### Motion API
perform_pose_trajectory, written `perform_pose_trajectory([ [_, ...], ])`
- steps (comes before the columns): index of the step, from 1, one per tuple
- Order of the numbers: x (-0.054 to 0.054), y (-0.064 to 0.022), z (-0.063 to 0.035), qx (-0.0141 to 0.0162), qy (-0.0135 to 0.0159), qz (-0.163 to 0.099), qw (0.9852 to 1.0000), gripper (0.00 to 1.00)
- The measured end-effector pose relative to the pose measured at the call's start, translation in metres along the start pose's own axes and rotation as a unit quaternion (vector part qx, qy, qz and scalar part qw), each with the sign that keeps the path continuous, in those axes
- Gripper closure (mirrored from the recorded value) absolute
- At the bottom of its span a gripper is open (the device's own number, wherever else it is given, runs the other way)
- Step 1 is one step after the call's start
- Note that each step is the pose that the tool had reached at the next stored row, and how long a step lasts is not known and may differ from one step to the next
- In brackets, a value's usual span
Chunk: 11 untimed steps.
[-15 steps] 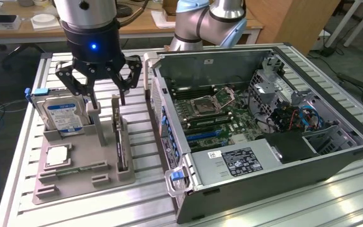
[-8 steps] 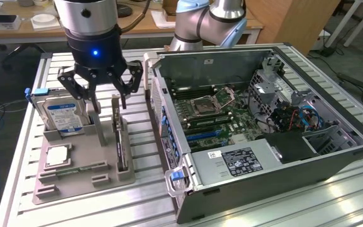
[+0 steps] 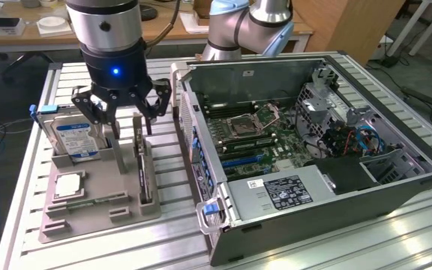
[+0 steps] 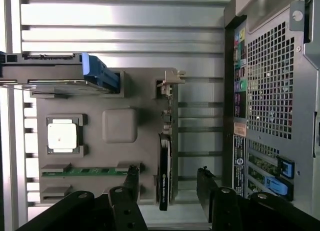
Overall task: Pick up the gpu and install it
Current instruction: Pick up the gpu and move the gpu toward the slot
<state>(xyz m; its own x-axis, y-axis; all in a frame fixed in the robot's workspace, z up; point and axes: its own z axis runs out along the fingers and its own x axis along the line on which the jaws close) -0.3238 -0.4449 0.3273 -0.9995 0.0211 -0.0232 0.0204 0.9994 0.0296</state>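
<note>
A: Where is the gpu sitting?
B: The gpu (image 4: 164,176) is standing on edge in a slot of the grey holder (image 3: 96,216), on the side nearest the computer case (image 3: 396,185). It's a thin, flat, dark board with a silver bracket at one end.
A: Hand?
B: The hand (image 3: 124,117) is hanging just over it with two black jointed fingers spread apart, one on each side of the card. It's gripping nothing. The wrist view is showing a gap on both sides.
A: What else is sitting in the holder?
B: I'm counting one of each. One boxy silver hard drive (image 3: 77,138) is standing upright, blue-white label, blue tab. One square metal-topped processor (image 3: 67,184) is lying flat. One narrow green memory stick (image 3: 96,199) is standing on its long edge. The holder is looking matte, with moulded pockets.
A: Surface?
B: The counter (image 3: 163,236) is showing ribbed aluminium slats. The case is lying with its open side up, green board showing.
</note>
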Motion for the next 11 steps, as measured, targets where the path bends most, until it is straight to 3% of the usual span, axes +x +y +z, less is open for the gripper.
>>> perform_pose_trajectory([
  [11, 0.000, -0.0019, 0.0135, 0.0000, -0.0005, 0.000, 1.0000, 0.41],
])
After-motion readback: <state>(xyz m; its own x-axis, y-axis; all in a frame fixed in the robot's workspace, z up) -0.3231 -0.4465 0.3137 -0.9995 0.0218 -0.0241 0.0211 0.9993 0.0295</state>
